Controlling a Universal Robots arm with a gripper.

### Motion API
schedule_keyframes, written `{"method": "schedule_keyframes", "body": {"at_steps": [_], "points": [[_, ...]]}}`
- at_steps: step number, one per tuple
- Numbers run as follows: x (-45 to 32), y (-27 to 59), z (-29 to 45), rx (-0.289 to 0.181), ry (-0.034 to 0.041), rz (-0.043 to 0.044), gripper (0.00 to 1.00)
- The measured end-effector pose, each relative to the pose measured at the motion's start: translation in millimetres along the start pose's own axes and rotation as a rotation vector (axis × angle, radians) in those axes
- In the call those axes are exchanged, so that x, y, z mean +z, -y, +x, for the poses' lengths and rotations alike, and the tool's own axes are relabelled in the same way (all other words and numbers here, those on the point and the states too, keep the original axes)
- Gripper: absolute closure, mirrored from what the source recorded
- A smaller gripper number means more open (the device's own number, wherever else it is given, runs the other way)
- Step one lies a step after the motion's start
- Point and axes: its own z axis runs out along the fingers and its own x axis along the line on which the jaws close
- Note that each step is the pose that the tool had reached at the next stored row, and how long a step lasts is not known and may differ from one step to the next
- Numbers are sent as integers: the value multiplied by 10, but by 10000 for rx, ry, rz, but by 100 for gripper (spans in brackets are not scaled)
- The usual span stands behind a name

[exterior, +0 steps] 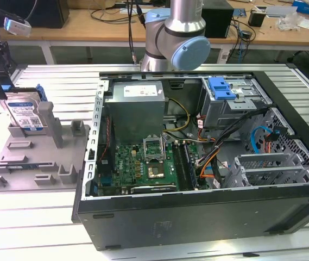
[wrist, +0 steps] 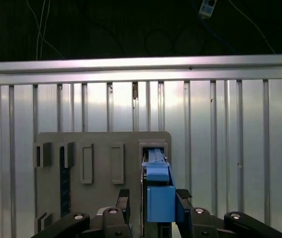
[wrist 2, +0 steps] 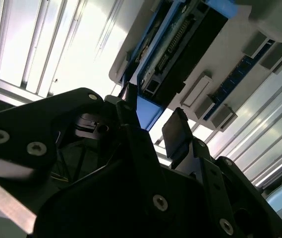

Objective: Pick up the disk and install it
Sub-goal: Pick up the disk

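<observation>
The gripper (exterior: pixel 0 87) is hanging directly over the grey fixture tray (exterior: pixel 32 163), at the tray's corner farthest from the open computer case (exterior: pixel 197 217). The disk (exterior: pixel 25 114) is standing on edge in a slot of that tray, its blue carrier uppermost. In the first wrist view the fingers (wrist: pixel 183 197) are straddling the carrier's edge with a gap showing on one side. The claw is released and gripping nothing. The tray is resting on the slatted table (exterior: pixel 45 228), beside the case.
</observation>
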Motion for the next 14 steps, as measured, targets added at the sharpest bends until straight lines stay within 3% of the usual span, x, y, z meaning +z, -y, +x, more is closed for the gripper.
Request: {"method": "schedule_keyframes", "body": {"at_steps": [7,14], "points": [[20,1,-10,2,2,1,52],[49,2,-70,-1,1,0,52]]}}
